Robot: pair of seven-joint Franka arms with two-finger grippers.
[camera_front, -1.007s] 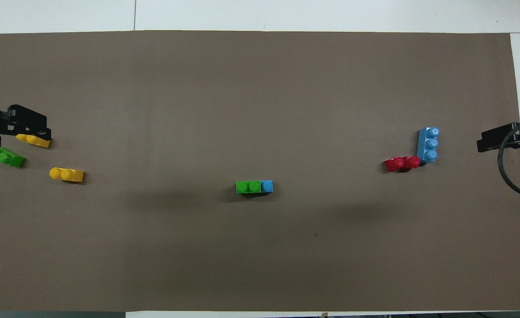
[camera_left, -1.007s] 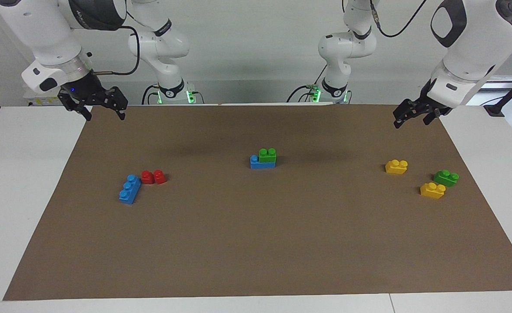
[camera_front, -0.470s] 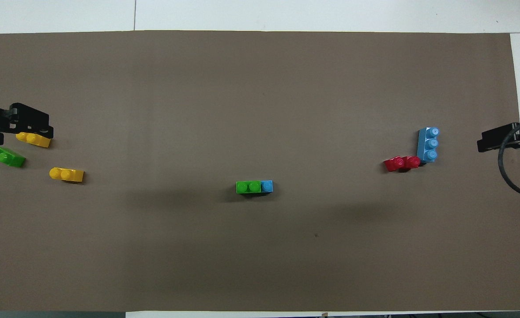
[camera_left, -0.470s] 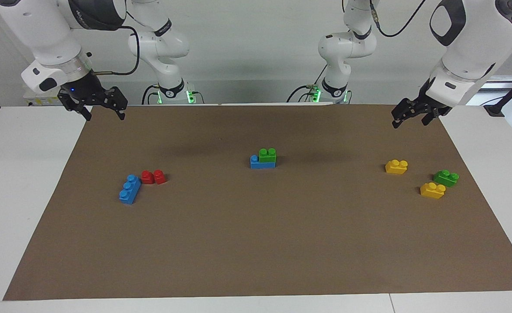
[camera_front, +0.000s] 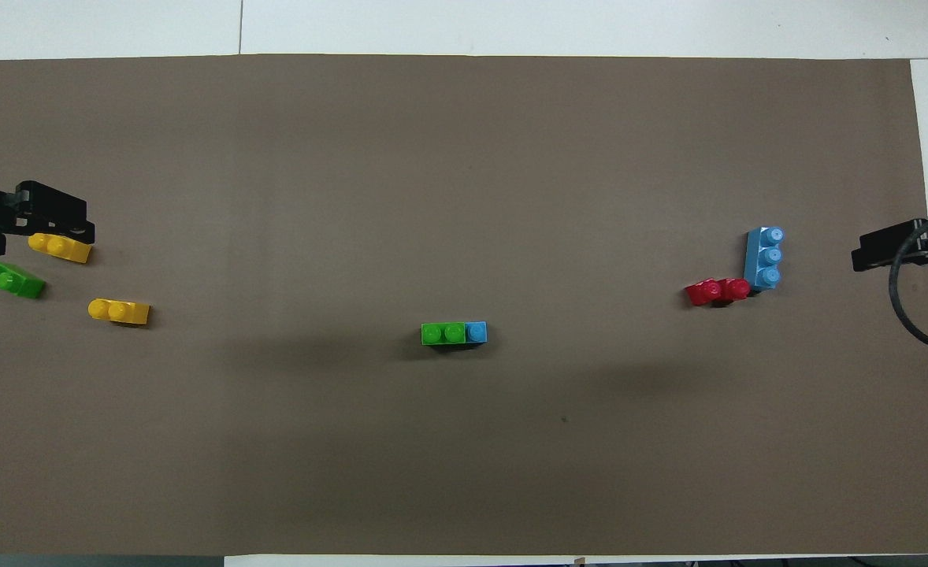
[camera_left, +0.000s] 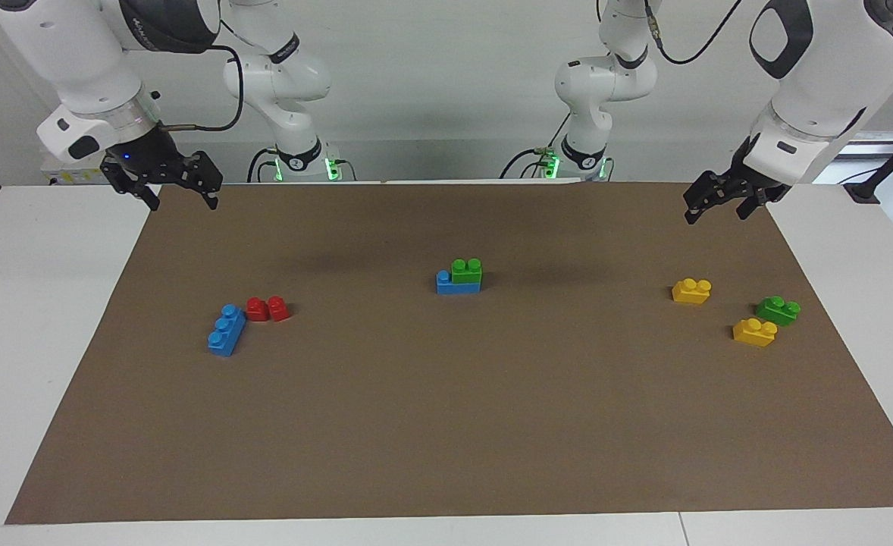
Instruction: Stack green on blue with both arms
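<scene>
At the middle of the brown mat (camera_left: 446, 425), a green brick (camera_left: 466, 274) (camera_front: 442, 333) sits on a blue brick (camera_left: 458, 285) (camera_front: 476, 332), leaving one blue stud bare. A second green brick (camera_left: 778, 310) (camera_front: 12, 280) lies loose toward the left arm's end. A second blue brick (camera_left: 227, 331) (camera_front: 765, 258) lies toward the right arm's end. My left gripper (camera_left: 715, 209) (camera_front: 42, 219) hangs open and empty over the mat near the middle of its own end. Over the middle of the edge at the right arm's end, my right gripper (camera_left: 182, 199) (camera_front: 885, 248) is raised, open and empty.
A red brick (camera_left: 268, 309) (camera_front: 718, 291) touches the loose blue brick. Two yellow bricks (camera_left: 691, 290) (camera_left: 754, 332) lie beside the loose green one. White tabletop (camera_left: 37, 318) borders the mat.
The left gripper has shifted very slightly over its end of the mat. The right gripper and all the bricks have stayed put.
</scene>
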